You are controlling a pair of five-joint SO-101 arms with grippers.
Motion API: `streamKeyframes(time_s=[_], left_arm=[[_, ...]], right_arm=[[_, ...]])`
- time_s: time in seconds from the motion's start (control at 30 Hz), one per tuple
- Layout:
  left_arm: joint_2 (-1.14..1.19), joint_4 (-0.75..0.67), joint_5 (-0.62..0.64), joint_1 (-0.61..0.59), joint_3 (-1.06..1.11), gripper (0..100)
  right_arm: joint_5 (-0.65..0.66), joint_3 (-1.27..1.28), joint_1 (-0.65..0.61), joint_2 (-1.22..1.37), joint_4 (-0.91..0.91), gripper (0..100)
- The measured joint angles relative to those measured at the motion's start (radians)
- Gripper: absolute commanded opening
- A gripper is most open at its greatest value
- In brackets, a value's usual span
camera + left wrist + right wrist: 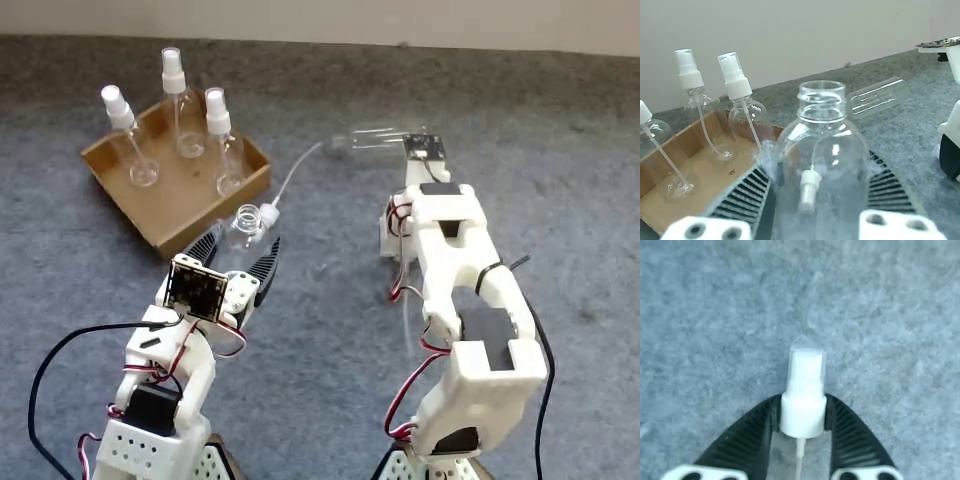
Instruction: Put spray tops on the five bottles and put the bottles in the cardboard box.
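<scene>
My left hand [243,241] is clenched on the open bottle [245,222]. In the left wrist view the ribbed pads [742,195] press against both sides of the clear body, and the bottle stands upright with its neck bare.

Just beside that bottle a loose spray top [270,212] lies on the grey tabletop [320,350], its thin tube trailing away from the hand. It shows through the glass in the left wrist view.

My right hand [802,407] grasps the held spray top [803,390] by its white collar. The fingers [757,425] pinch it from either side, and the capped nozzle points out past the tips over bare tabletop.

The cardboard box [180,205] sits just beyond my left hand. Three bottles stand upright inside it, each with a top fitted: the left bottle [130,145], the back bottle [180,110] and the near bottle [225,150].

One more — the lying bottle [368,140] — rests on its side, uncapped, well apart from the box. I can make out no print on any of the bottles.
</scene>
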Motion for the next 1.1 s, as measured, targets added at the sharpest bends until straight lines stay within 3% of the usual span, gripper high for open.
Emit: streamKeyframes(time_s=[0.2, 0.43, 0.7, 1.1], left_arm=[[0.000, 0.000, 0.000, 0.000, 0.000, 9], [0.000, 0.000, 0.000, 0.005, 0.000, 9], [0.000, 0.000, -0.003, 0.199, 0.000, 9], [0.000, 0.000, -0.006, 0.244, 0.000, 9]], right_arm=[[0.000, -0.003, 0.000, 0.000, 0.040, 2.0], [0.000, -0.130, 0.000, -0.077, 0.222, 2.0], [0.000, -0.212, 0.000, -0.393, 0.373, 2.0], [0.000, -0.170, -0.169, -0.947, 0.382, 2.0]])
